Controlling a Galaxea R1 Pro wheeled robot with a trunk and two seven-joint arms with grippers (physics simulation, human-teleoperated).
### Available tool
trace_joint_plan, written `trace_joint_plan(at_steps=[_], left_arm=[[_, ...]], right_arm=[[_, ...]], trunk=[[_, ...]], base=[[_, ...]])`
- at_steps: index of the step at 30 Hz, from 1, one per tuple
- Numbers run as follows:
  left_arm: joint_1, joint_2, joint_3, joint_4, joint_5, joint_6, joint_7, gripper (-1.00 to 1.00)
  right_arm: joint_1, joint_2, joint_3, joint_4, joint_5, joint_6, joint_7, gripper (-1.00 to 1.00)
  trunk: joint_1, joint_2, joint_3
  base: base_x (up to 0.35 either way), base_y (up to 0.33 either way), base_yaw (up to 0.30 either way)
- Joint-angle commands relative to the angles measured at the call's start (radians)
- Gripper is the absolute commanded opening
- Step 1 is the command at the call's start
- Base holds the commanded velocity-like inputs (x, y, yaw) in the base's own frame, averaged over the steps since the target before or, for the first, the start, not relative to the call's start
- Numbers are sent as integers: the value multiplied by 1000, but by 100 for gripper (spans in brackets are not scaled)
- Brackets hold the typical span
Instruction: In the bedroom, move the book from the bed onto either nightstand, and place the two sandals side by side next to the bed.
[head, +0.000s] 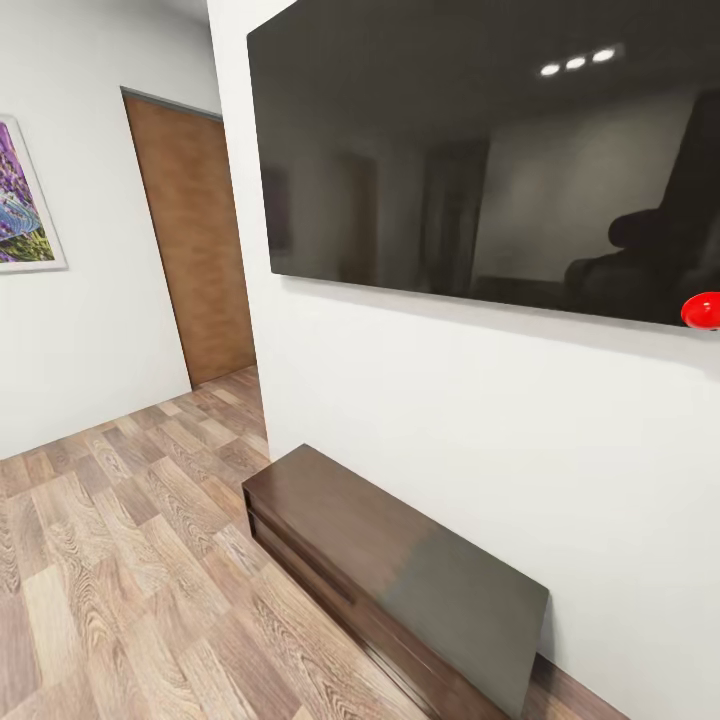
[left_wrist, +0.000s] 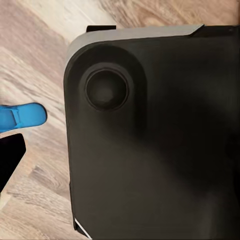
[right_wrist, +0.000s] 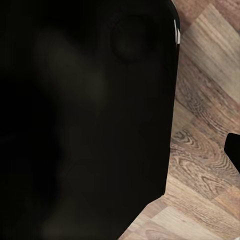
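One bright blue sandal (left_wrist: 22, 116) lies right beside a black fingertip (left_wrist: 10, 155) of my left gripper (left_wrist: 6, 134), which looks open above the wood-plank floor (left_wrist: 35, 60). Of my right gripper (right_wrist: 236, 150) I see a single dark fingertip at the picture's edge, so I cannot tell its state. The head view faces a bedroom wall with the framed purple picture (head: 25, 195) at the left. The book, the bed and the nightstand are out of view.
A big dark TV (head: 480, 150) hangs on the white wall straight ahead. Below it stands a long low dark cabinet (head: 390, 570). A brown door (head: 195, 240) is at the back left, with plank floor (head: 120, 560) leading to it. My black base (left_wrist: 160, 140) sits under both wrists.
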Motion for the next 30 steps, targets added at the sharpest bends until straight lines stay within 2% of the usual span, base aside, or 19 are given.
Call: trace_joint_plan(at_steps=[1, 9, 22, 28, 29, 30], left_arm=[[0, 0, 0, -6, 0, -3, 0, 100], [0, 2, 0, -44, 0, -16, 0, 100], [-1, 3, 2, -117, 2, -22, 4, 100], [-3, -10, 3, -150, 22, -23, 3, 100], [-4, -15, 3, -605, 25, -24, 3, 100], [-4, -17, 3, -614, 26, -25, 3, 100]], right_arm=[[0, 0, 0, 0, 0, 0, 0, 100], [0, -2, -4, -10, 0, -4, -2, 100], [0, -9, -10, -81, -3, -57, -7, 100], [0, -9, -16, -114, -3, -58, -8, 100], [0, -10, -16, -360, -3, -58, -9, 100], [0, -10, -16, -368, -3, -58, -9, 100]], trunk=[[0, 0, -1], [0, 0, -1], [0, 0, -1], [0, 0, -1], [0, 0, -1], [0, 0, -1]], base=[[0, 0, 0], [0, 0, 0], [0, 0, 0], [0, 0, 0], [0, 0, 0], [0, 0, 0]])
